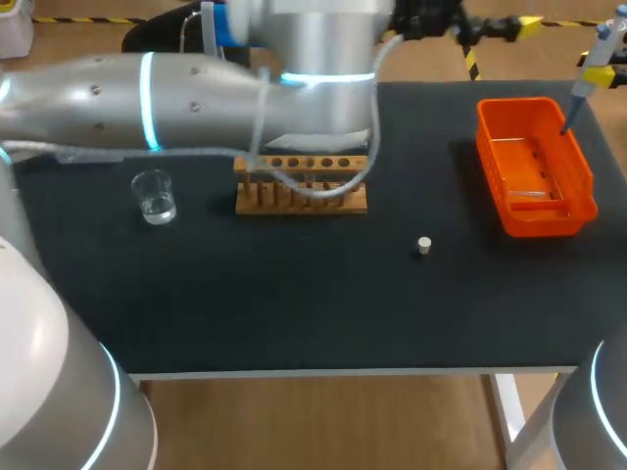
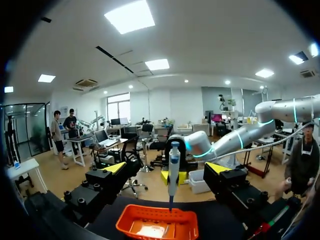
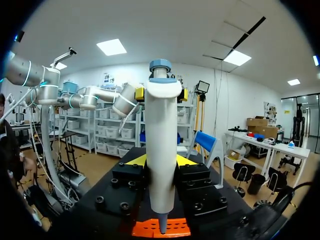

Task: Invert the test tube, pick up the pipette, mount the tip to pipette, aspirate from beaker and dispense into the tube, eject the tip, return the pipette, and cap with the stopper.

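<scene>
The right gripper (image 3: 159, 161) was clamped on the pipette (image 3: 161, 130). Its yellow-tipped fingers pressed the white barrel from both sides, the blue-capped plunger end stood above them, and the narrow nose pointed straight down. Directly below that nose sat the orange basket (image 1: 544, 220), with the nose hanging over its far end and seemingly clear of its floor. Whether a tip was fitted could not be told. Facing the pipette from across the basket, the left gripper (image 2: 166, 168) held its fingers spread wide with nothing between them. Farther from the right gripper, the small stopper (image 1: 423, 245) lay alone on the black table (image 1: 294, 313). Beyond it stood the wooden rack (image 1: 301, 186), and the beaker (image 1: 154, 196) of clear liquid was farthest away. The test tube could not be made out, since the left arm and its cable (image 1: 313, 188) covered part of the rack. The likeliest trouble was the smooth barrel slipping or tilting in a two-finger pinch if the nose were pushed down onto anything. A slightly off-line descent could also catch the nose on the basket's wall. The two grippers stood near each other, so a careless move might knock them together. The drooping cable could snag the rack.
</scene>
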{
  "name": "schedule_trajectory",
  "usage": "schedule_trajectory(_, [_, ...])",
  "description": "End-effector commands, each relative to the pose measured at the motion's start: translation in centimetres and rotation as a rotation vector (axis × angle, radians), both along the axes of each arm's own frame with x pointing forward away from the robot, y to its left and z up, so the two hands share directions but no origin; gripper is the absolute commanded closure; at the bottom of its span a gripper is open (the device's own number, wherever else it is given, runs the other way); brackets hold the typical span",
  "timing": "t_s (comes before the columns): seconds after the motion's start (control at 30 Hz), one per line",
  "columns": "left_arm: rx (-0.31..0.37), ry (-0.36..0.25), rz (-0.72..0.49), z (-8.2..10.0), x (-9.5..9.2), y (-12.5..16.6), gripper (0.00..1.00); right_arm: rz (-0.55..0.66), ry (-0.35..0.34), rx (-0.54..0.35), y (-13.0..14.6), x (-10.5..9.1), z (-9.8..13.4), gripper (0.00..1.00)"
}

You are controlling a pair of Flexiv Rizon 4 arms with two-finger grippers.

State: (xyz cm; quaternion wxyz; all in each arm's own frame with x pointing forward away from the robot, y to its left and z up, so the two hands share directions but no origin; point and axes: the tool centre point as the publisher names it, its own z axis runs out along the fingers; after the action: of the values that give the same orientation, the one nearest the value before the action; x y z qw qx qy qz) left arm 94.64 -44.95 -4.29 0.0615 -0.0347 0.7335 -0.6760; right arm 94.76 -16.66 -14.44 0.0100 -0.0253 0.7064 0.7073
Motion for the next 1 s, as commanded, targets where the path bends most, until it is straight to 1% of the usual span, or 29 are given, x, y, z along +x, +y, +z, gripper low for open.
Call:
schedule_trajectory(0.03, [-0.048, -0.011, -0.002, -1.0, -1.7, 8.3, 0.00, -0.001, 0.000, -0.004, 0.0, -0.1, 0.1, 1.00])
schedule_trajectory(0.1, [-0.067, -0.017, -0.003, -1.3, -2.1, 10.1, 0.00, -0.001, 0.000, -0.004, 0.0, -0.1, 0.1, 1.00])
schedule_trajectory(0.37, [-0.072, -0.012, -0.001, -3.5, -3.9, 15.6, 0.00, -0.001, 0.000, -0.004, 0.0, -0.1, 0.1, 1.00])
schedule_trajectory(0.43, [-0.080, -0.020, -0.008, -4.0, -4.3, 16.5, 0.00, -0.001, 0.000, -0.004, 0.0, -0.1, 0.1, 1.00])
schedule_trajectory(0.63, [-0.085, -0.015, -0.010, -5.9, -5.5, 19.2, 0.00, -0.001, 0.000, -0.004, 0.0, -0.1, 0.1, 1.00])
schedule_trajectory(0.73, [-0.087, 0.007, 0.005, -6.6, -6.3, 20.0, 0.00, -0.001, 0.000, -0.004, 0.0, -0.1, 0.1, 1.00])
schedule_trajectory(0.83, [-0.091, 0.017, 0.021, -7.4, -6.9, 21.4, 0.00, -0.001, 0.000, -0.004, 0.0, -0.1, 0.1, 1.00])
schedule_trajectory(1.0, [-0.086, 0.036, 0.038, -8.3, -7.4, 23.1, 0.00, -0.001, 0.000, -0.004, 0.0, -0.1, 0.1, 1.00])
